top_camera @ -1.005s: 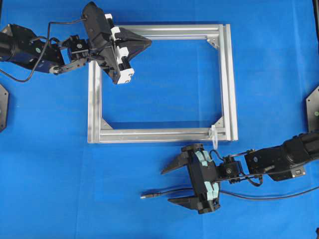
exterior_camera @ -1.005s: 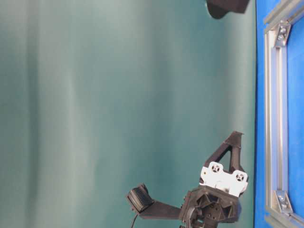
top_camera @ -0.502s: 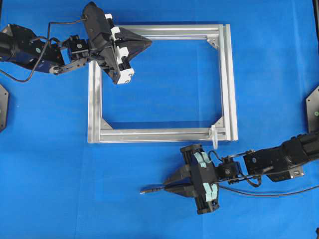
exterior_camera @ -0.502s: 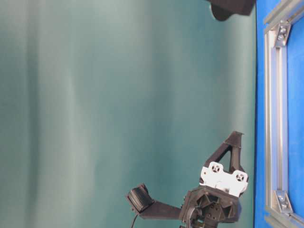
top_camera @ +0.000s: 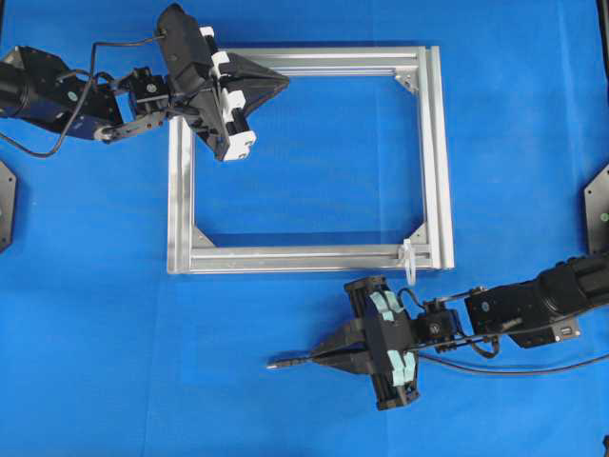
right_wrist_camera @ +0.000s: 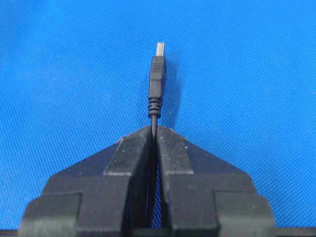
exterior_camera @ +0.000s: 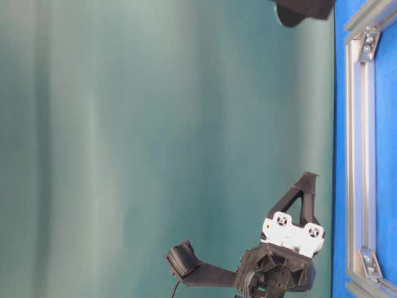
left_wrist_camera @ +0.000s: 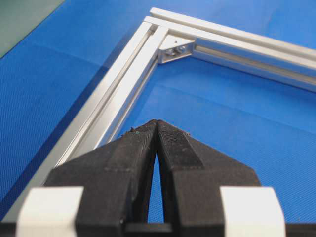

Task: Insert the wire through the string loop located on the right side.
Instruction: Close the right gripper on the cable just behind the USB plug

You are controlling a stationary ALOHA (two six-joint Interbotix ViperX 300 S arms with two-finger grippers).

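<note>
left gripper [top_camera: 278, 83]: jaws together, empty, over far-left frame [top_camera: 304, 255] corner | wire [top_camera: 295, 361]: on blue table [top_camera: 95, 333], near side, plug pointing left | right gripper [top_camera: 319, 356]: jaws clamped on wire behind plug | string loop [top_camera: 409, 263]: frame's near-right corner

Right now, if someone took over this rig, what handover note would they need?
Right gripper: shut on the wire, just behind the plug, which sticks out ahead of the fingertips.
Left gripper: shut, empty, over the frame's top-left corner.
String loop: hangs at the frame's lower right corner, apart from the wire.
Done: wire grasped.
Left: carry the plug to the loop and thread it through.
</note>
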